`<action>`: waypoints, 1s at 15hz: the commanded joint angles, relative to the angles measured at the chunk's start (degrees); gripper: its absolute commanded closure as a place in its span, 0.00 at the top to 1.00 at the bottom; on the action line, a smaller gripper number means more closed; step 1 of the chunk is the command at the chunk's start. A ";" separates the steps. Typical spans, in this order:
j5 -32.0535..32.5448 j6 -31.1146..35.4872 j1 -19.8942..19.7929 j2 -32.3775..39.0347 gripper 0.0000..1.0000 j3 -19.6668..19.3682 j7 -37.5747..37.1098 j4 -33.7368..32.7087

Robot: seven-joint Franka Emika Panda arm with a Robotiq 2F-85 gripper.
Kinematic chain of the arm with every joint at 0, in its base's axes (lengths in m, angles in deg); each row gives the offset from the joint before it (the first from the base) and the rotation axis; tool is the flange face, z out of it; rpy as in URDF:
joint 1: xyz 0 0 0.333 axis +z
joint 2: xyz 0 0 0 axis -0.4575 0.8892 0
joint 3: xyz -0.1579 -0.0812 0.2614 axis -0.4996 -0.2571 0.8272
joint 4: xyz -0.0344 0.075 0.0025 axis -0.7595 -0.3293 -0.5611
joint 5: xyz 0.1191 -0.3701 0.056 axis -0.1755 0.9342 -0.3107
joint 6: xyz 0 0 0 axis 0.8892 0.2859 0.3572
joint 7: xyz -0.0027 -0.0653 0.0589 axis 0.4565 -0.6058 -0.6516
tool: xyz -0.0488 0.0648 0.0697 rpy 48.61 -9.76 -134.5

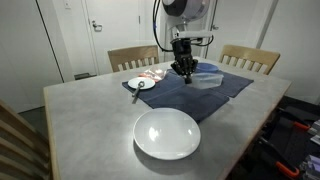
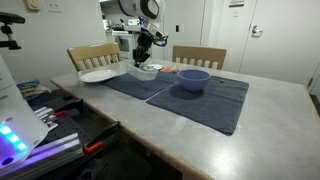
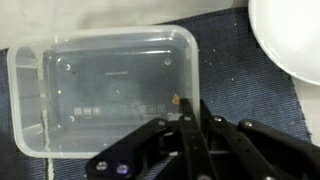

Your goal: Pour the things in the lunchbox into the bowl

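The clear lunchbox [image 3: 100,90] lies on a dark blue placemat [image 3: 240,90] and looks almost empty, with one tiny orange bit [image 3: 175,99] near its wall. It also shows in both exterior views [image 1: 206,78] [image 2: 148,71]. My gripper [image 3: 189,112] is shut on the lunchbox's side wall, one finger inside and one outside. It shows in both exterior views [image 1: 183,68] [image 2: 143,60]. The blue bowl [image 2: 193,79] stands on the placemat beside the lunchbox, apart from it. I cannot make out the bowl in the wrist view.
A large white dish [image 1: 167,133] sits on the grey table [image 1: 90,120]. A small white plate [image 1: 141,84] lies on the placemat. A white dish [image 2: 99,75] [image 3: 295,40] lies close to the lunchbox. Wooden chairs [image 1: 132,57] stand behind the table.
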 commanded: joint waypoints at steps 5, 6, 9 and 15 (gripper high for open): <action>1.37 -15.14 0.03 5.10 0.41 -0.27 -5.90 -9.96; 1.40 -15.86 0.05 4.86 0.47 -0.20 -5.57 -10.35; 1.47 -15.95 0.02 2.80 0.69 -0.08 -4.56 -10.16; 3.49 -15.68 -0.05 -2.12 1.00 0.47 -0.10 -8.83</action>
